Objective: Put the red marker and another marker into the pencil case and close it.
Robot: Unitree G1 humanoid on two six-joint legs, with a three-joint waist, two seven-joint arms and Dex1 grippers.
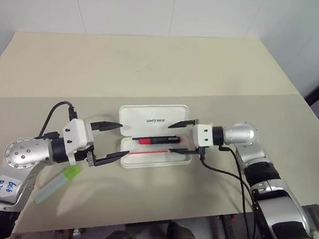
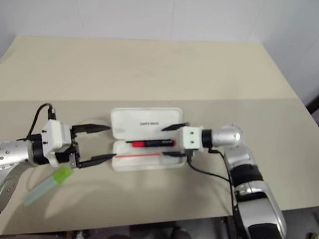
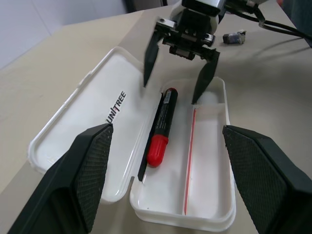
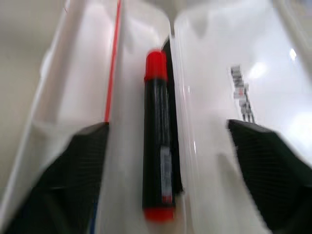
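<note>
On the beige desk [image 1: 154,67], the white pencil case [image 1: 154,119] lies open, red marker [image 1: 158,140] inside; both tools, left [image 1: 112,144] and right [image 1: 181,137], spread empty; green marker [image 1: 59,182] partly hidden by the left arm.

Both arms reached inward, facing each other. The left gripper [image 1: 110,143] sat roughly level with fingers spread wide, holding nothing. The right gripper [image 1: 181,137] pointed left, angled slightly down, jaws apart and empty too.

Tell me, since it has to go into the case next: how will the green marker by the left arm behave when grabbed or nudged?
The green marker looks round-barrelled and lies flat on the table, so a sideways nudge would probably roll it. Its smooth, translucent plastic may slip between pincer fingers. It seems short, rigid and light, so it should lift without bending.
</note>
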